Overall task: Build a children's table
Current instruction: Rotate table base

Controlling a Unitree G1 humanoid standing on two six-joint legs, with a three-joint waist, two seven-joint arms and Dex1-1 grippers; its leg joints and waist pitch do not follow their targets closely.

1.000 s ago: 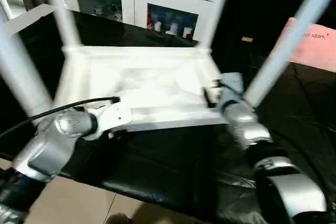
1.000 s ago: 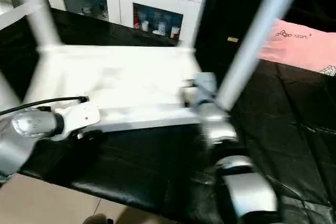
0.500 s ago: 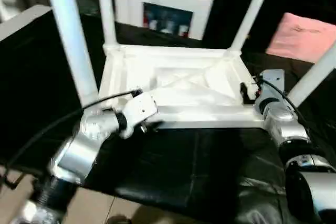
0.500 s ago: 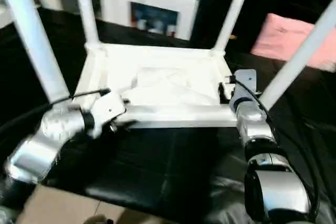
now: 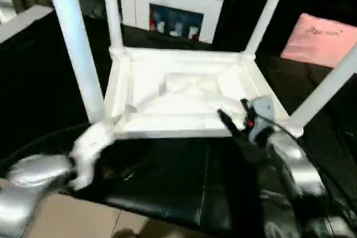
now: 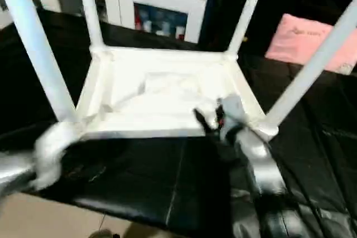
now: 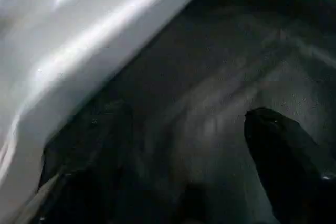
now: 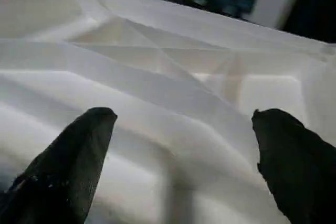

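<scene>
The black-covered worktop (image 5: pixel 184 182) carries everything you see, and its far corners run out of frame. On it the children's table (image 5: pixel 184 90) lies upside down at the centre, its ribbed underside facing up like a shallow tray with nothing loose resting inside. Four white legs stand up from its corner sockets: the near-left leg (image 5: pixel 75 48) at 9 o'clock, the far-left leg (image 5: pixel 111 9) at 11, the far-right leg (image 5: pixel 268 12) at 1, and the near-right leg (image 5: pixel 326 90) at 3. All four are cut off by the frame before their tips, so you cannot judge their full length.

Behind the worktop at 12 o'clock stands a white glass-door cabinet (image 5: pixel 173 18); there are small coloured items behind the glass, too blurred to name. A pink pillow (image 5: pixel 323 40) lies at 2 o'clock, partly cut off at the edge.

Your left arm is smeared at 8 o'clock, below the tabletop's near-left corner. In its wrist view the left end effector (image 7: pixel 178 182) points at the black cover just beside the table's white edge, fingers spread and holding nothing. Your right end effector (image 8: pixel 184 156) sits at 4 o'clock over the tabletop's near rail, its two black fingers (image 8: pixel 79 156) spread wide, released, with the ribbed plastic showing between them; whether the tips touch it you cannot tell.
</scene>
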